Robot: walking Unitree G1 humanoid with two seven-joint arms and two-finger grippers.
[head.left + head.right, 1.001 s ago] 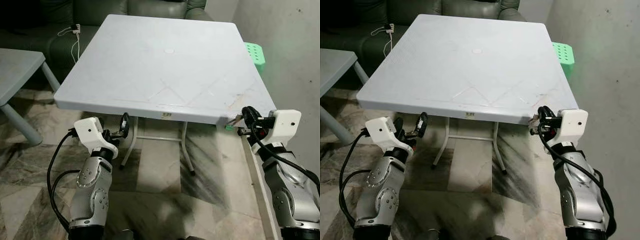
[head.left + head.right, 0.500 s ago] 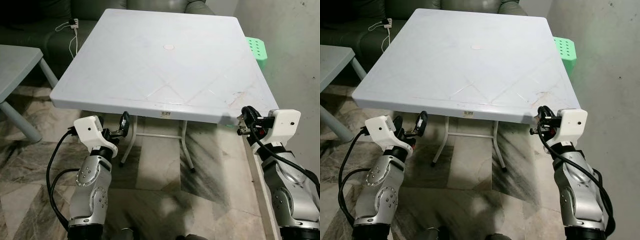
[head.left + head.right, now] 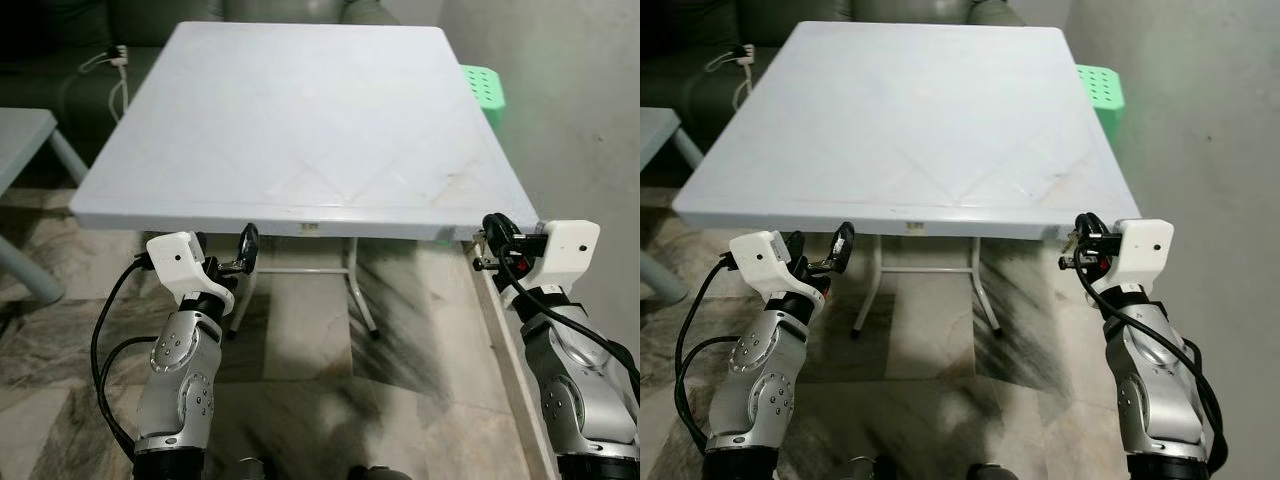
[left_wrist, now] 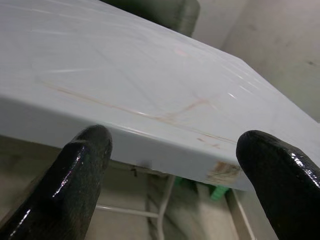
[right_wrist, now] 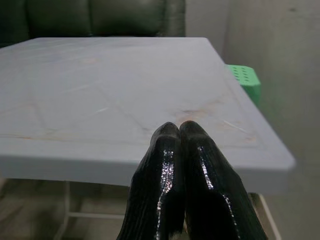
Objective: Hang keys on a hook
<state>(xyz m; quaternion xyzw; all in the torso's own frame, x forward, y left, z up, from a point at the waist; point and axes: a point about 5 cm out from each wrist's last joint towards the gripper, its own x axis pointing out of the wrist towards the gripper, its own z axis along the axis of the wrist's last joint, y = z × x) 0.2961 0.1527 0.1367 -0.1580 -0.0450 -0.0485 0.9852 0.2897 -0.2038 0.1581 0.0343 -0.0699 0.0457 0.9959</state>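
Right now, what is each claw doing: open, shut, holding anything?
Left claw: open, empty.
Right claw: shut; holding keys.

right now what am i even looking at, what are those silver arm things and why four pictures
It is a walking humanoid robot seen from its own cameras. Two pictures come from its head, looking down at a pale grey square plastic table with a bare top. The other two come from its wrists, looking along the black fingers. The left gripper is open; the right gripper is shut, holding keys. A green plastic stool stands beyond the table, and a dark sofa behind it.
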